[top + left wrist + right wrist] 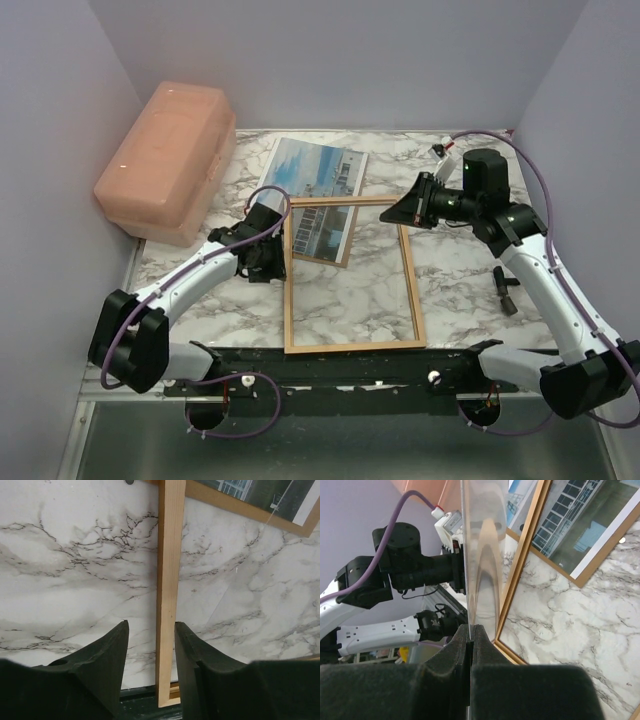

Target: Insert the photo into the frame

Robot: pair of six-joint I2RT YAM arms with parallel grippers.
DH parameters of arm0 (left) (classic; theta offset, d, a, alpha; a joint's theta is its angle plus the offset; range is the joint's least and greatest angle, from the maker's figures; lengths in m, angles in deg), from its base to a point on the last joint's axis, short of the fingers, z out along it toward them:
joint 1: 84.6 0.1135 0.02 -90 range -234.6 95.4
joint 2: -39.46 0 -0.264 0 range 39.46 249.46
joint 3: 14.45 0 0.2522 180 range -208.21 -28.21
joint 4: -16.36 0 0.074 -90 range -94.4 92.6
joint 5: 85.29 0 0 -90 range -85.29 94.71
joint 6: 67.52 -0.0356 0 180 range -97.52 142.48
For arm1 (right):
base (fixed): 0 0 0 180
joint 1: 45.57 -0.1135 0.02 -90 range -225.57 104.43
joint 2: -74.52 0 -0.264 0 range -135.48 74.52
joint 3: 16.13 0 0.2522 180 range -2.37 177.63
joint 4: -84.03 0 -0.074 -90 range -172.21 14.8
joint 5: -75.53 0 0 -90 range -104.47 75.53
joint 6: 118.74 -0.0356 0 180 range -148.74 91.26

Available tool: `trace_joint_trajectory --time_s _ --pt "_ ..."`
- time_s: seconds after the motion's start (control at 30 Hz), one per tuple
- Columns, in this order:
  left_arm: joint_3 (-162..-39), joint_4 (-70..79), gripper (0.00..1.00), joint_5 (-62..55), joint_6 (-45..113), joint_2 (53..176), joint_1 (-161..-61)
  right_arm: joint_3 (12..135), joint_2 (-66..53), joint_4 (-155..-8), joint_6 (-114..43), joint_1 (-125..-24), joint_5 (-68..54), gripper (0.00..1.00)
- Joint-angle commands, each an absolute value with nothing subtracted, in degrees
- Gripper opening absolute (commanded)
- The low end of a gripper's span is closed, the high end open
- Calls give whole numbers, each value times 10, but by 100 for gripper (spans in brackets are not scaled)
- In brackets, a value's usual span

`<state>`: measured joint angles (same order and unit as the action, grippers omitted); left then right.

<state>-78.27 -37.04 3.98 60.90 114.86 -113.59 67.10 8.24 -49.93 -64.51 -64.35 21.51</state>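
The orange-brown frame (352,345) lies flat on the marble table, with its left rail (167,580) running up the left wrist view. My left gripper (150,626) is open, one finger on each side of that rail, about midway along it. The photo (315,170), a white building on blue sky, lies flat behind the frame. A brown-edged panel with a building picture (322,235) (580,530) sits in the frame's far left corner. My right gripper (471,628) (397,212) is shut on the edge of a clear pane (482,555), held up over the frame's far right corner.
A pink plastic box (170,160) stands at the back left against the wall. A small black object (507,290) lies on the table at the right. Grey walls close in the back and both sides.
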Motion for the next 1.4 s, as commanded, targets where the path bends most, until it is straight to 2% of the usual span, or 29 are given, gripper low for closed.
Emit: trace_joint_trajectory --time_s 0.0,0.1,0.77,1.37 --pt "-774 -336 40 28 621 1172 -1134 657 67 -518 -657 -638 275 0" --pt "-774 -336 35 37 625 1187 -1134 650 58 -511 -655 -636 282 0" --pt "-768 -311 23 38 632 1240 -1135 623 23 -498 -667 -626 311 0" --pt "-774 -320 20 58 630 1250 -1140 637 19 -499 -686 -621 325 0"
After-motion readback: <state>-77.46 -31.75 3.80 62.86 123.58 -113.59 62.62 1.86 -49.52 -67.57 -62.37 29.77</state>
